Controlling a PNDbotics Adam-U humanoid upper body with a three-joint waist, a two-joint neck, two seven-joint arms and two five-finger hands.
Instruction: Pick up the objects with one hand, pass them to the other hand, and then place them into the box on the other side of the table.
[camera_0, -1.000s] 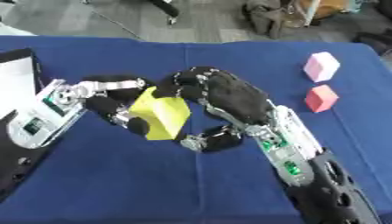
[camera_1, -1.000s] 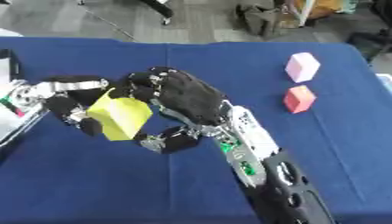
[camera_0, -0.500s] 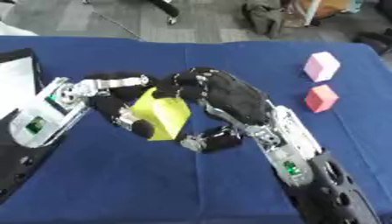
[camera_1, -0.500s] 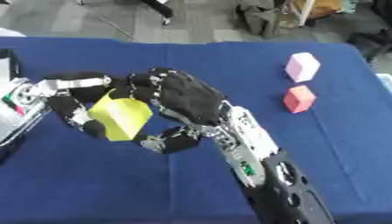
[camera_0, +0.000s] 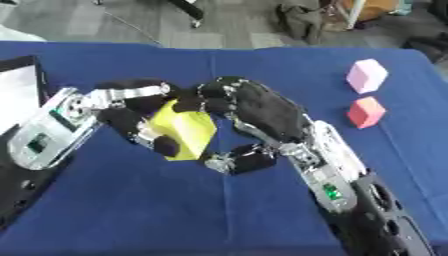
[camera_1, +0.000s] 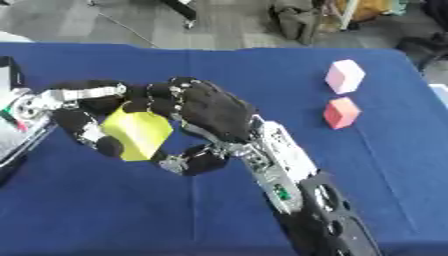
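Yellow block (camera_0: 184, 130) held up over the blue table (camera_0: 122, 210), left of centre, tilted w/ one corner pointing down. Both hands on it at once.

Left hand (camera_0: 131, 117) comes in from the left edge; fingers curled round the block's left and top sides, thumb tip dark against the lower left face. Silver links show along the top finger. Forearm w/ a small green light runs down to the lower left corner.

Right hand (camera_1: 206, 112) reaches across from the lower right; back of hand faces the camera. Fingers curled over the block's top right edge, thumb (camera_0: 241, 160) hooked under its lower right corner. So the block is clamped betw. fingers and thumb on that side too. Fingertips of the two hands touch or nearly touch above the block; can't tell which.

Box (camera_0: 19, 87) at the left edge of the table, dark rim, pale inside; only part shows, behind the left arm. Block is near it, not in it.

Right side of table: pale pink block (camera_0: 366, 76) farther back, red-pink block (camera_0: 366, 112) just in front of it. The two are close but apart, both well away from the hands.

Beyond the far table edge: grey floor.
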